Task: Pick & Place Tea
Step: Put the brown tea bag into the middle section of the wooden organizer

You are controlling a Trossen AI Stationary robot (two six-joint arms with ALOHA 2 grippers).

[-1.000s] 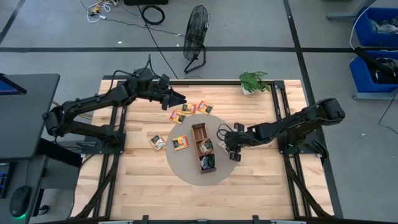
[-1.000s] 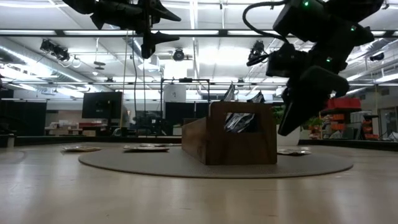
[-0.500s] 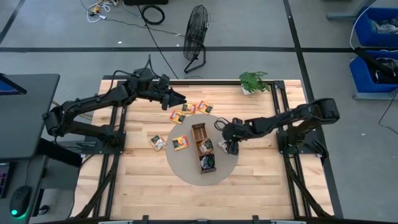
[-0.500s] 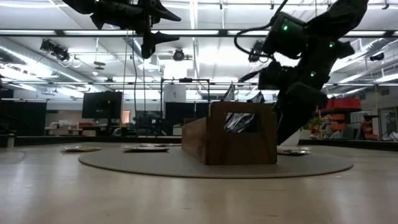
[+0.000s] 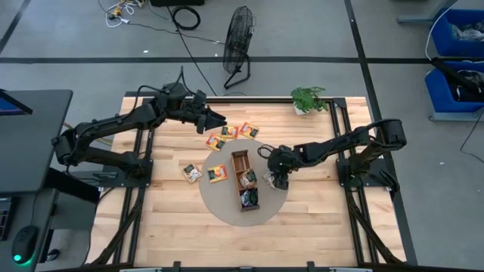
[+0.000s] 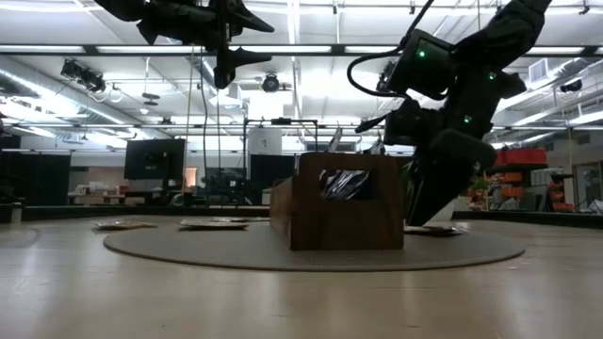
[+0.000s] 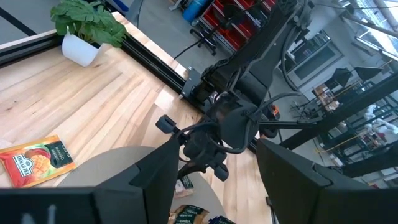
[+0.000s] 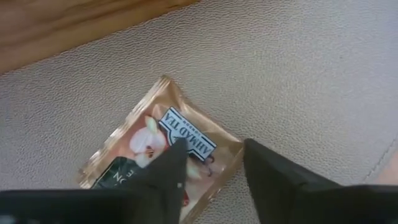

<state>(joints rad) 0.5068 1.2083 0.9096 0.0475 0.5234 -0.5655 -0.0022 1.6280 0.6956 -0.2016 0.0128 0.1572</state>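
Mat (image 5: 227, 208) and tray (image 5: 246, 179) shifted left; right gripper (image 5: 276, 182) lower, fingers parted astride sachet (image 8: 163, 154); left gripper (image 5: 221, 121) open, unmoved.

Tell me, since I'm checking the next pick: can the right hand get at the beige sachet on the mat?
Probably yes: the right hand sits right over the beige sachet, fingers apart, and nothing covers it on the mat.
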